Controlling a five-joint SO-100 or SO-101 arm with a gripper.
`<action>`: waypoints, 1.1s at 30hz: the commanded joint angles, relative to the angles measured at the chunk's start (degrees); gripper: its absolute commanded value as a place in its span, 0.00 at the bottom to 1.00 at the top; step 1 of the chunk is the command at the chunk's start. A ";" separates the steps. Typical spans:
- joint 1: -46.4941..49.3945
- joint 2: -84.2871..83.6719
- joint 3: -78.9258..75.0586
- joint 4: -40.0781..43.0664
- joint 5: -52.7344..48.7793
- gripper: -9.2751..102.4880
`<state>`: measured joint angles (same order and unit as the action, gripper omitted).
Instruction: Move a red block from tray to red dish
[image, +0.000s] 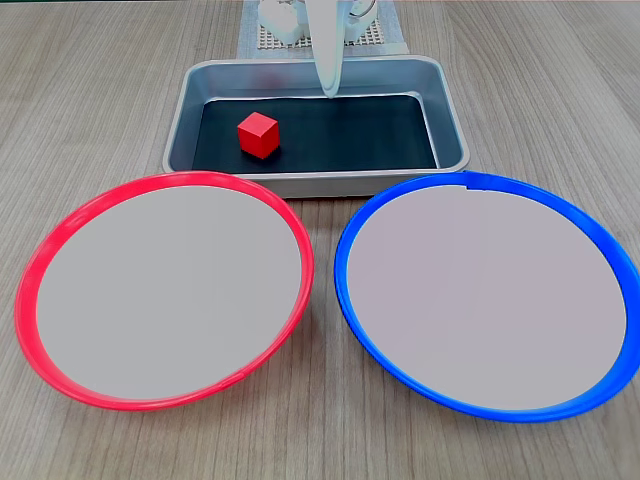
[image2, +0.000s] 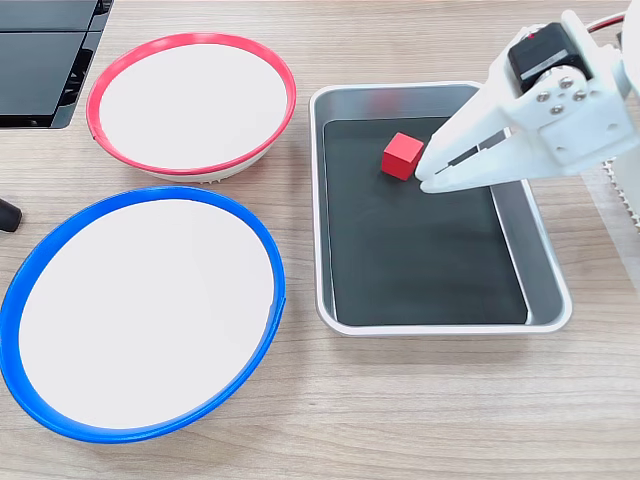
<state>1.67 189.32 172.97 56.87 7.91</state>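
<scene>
A: Take the tray (image: 452, 120) as the landmark. What lies nearest the camera in the front-on fixed view?

B: In front of the tray, two dishes on the counter (image: 100, 90): the red dish (image: 62, 236) toward its left end, the blue dish (image: 590, 228) toward its right. Both are empty.

A: And inside the tray?

B: The red block (image: 258, 135) sits on the black bottom, left of the tray's middle in that view, apart from the walls.

A: The gripper (image2: 424, 181)?

B: Over the tray, toward its back wall. In the other fixed view its tips are just beside the block, not around it. The fingers (image2: 470, 150) look nearly together, holding nothing.

A: So the step?

B: The approach, I'd judge; the pick hasn't happened. Next the fingers would need to spread, straddle the block, and close before carrying it over the rim to the red dish.
</scene>
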 joint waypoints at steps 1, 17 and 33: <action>5.19 -0.09 -5.98 -0.44 -7.73 0.11; 19.16 -47.90 -44.38 3.69 -37.53 0.08; 16.70 -67.59 -46.14 12.22 13.80 0.22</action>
<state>18.63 123.66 129.20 70.75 18.46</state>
